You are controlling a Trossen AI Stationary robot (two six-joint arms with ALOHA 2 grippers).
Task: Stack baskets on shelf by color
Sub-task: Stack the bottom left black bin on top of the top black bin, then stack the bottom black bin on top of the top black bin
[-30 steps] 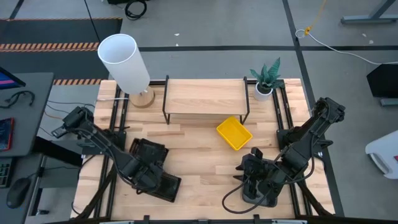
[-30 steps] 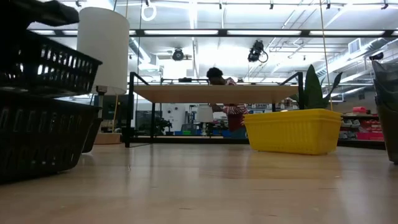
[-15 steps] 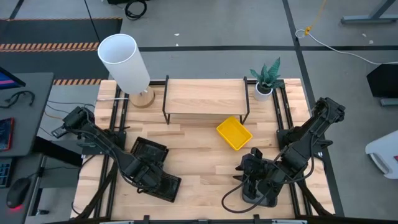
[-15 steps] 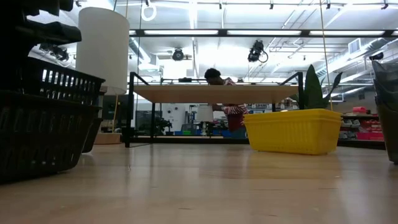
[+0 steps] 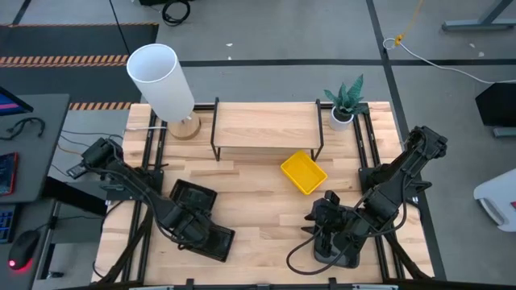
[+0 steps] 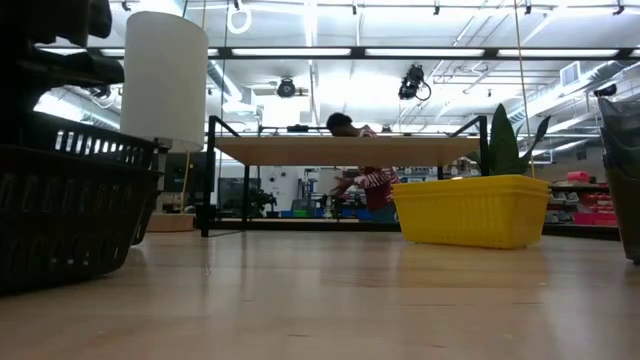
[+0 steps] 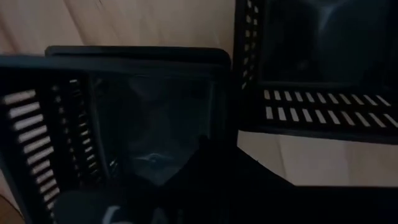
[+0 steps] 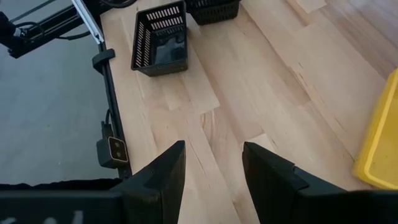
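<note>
Two black mesh baskets stand near the table's near left corner. One black basket (image 5: 194,196) is farther back and the other black basket (image 5: 214,242) is nearer the edge. My left gripper (image 5: 186,226) is low between them, shut on the farther basket (image 7: 124,130), whose top shows behind the nearer basket's rim (image 6: 70,160) in the low view. A yellow basket (image 5: 304,172) rests on its base in front of the shelf (image 5: 268,126). My right gripper (image 8: 211,180) waits open near the right near edge. A grey basket shows under my right arm, partly hidden by it. My left gripper comes at the farther black basket from above, slanting down, at a side wall (image 7: 221,124) by its rim. The dark fingers hide the place of contact, so the kind of hold cannot be told. The basket sits level and low, and I cannot tell whether its base is on the table.
A white lamp (image 5: 164,80) stands at the far left corner and a potted plant (image 5: 344,102) at the far right. Bare wooden table (image 5: 266,217) lies between the arms. A person (image 6: 355,180) moves in the room behind the shelf.
My left gripper has sunk toward the table with the black basket. In the low view the basket was tilted and raised above the nearer basket's rim. It has come down and levelled until only its top shows. The right arm has kept still.
</note>
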